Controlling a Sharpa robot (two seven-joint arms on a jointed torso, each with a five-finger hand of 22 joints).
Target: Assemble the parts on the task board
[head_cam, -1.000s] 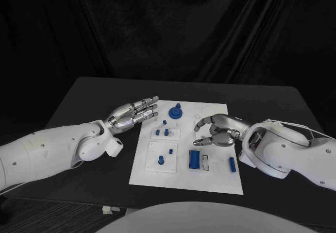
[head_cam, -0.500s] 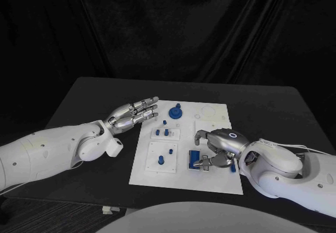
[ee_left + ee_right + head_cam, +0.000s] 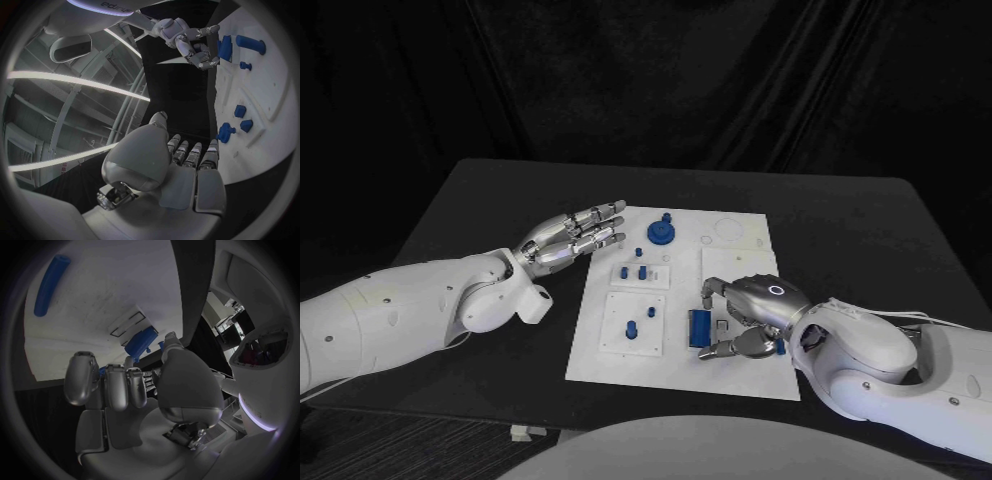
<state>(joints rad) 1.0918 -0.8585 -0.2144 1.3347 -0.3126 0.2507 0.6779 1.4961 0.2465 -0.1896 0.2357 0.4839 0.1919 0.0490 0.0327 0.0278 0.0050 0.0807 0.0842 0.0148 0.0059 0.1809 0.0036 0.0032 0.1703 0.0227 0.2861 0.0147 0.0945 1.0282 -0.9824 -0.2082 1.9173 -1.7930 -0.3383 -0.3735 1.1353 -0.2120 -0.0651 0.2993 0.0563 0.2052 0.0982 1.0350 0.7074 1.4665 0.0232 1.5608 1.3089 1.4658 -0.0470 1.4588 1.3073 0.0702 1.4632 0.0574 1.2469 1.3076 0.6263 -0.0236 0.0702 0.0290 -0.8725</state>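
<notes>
Right hand (image 3: pixel 750 318) is hovering over the task board (image 3: pixel 733 375), fingers curled, grip unclear; blue rectangular part (image 3: pixel 698 327) is lying lengthwise along the board beside it. Left hand (image 3: pixel 571 236) is hanging open-fingered at the board's far-left edge.

Black table (image 3: pixel 848 225), dark draped curtain (image 3: pixel 661 80) behind it

Right hand (image 3: pixel 750 318) covers lower-right middle of task board (image 3: pixel 733 375), hiding part of the blue block (image 3: pixel 697 327); contact unclear. Parts (image 3: pixel 635 272) at board centre are small blue pegs in white plates. Both arms cut by frame edges.
</notes>
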